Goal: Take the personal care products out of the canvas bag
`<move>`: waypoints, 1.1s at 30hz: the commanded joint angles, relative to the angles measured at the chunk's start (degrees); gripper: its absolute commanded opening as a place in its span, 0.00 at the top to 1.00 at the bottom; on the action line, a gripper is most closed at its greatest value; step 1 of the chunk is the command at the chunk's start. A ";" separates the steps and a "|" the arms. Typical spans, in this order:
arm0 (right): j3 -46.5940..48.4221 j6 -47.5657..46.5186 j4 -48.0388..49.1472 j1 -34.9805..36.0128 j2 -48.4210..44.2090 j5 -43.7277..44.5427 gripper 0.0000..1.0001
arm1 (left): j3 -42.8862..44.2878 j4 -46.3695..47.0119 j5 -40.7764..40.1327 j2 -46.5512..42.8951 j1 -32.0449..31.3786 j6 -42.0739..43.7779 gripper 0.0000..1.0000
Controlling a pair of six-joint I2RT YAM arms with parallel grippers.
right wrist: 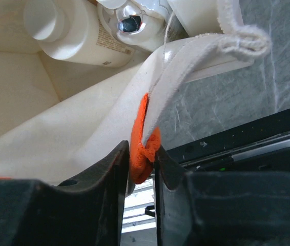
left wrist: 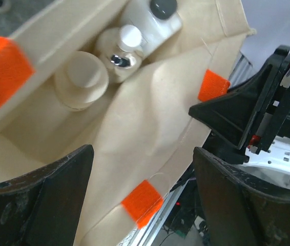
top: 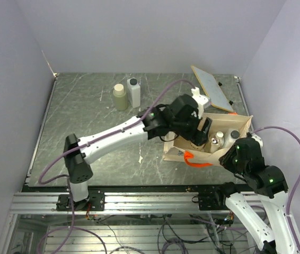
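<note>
The right gripper [right wrist: 141,151] has its jaws pressed together on the rim of the beige boxy canvas bag [top: 239,120], pinching a folded orange fabric piece [right wrist: 144,120]. Whether this piece is the tab or a handle root is unclear from the wrist view. This grip appears intended to anchor the bag and hold its mouth open.

The left gripper [left wrist: 142,159] hangs over the mouth with its jaws spread. Only the bag's inner wall lies between them.

Ahead of the left jaws, down inside the bag, three products stand close together:
- a cream round bottle with a pale cap [left wrist: 81,77]
- a shiny bottle with a white cap
- a white rectangular bottle with a black cap [left wrist: 160,13]

Well clear of both pairs of jaws, on the grey table [top: 86,121], stand an olive-green cylinder with a beige cap [top: 120,98] and a second white rectangular black-capped bottle [top: 133,91].

The spread jaws suit a descent onto the cream bottle, which is the nearest.
</note>
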 commanded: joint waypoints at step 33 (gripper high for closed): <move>-2.57 -5.15 0.41 0.19 -3.24 -0.93 0.89 | 24.64 -9.99 -20.56 34.25 -2.98 4.37 0.01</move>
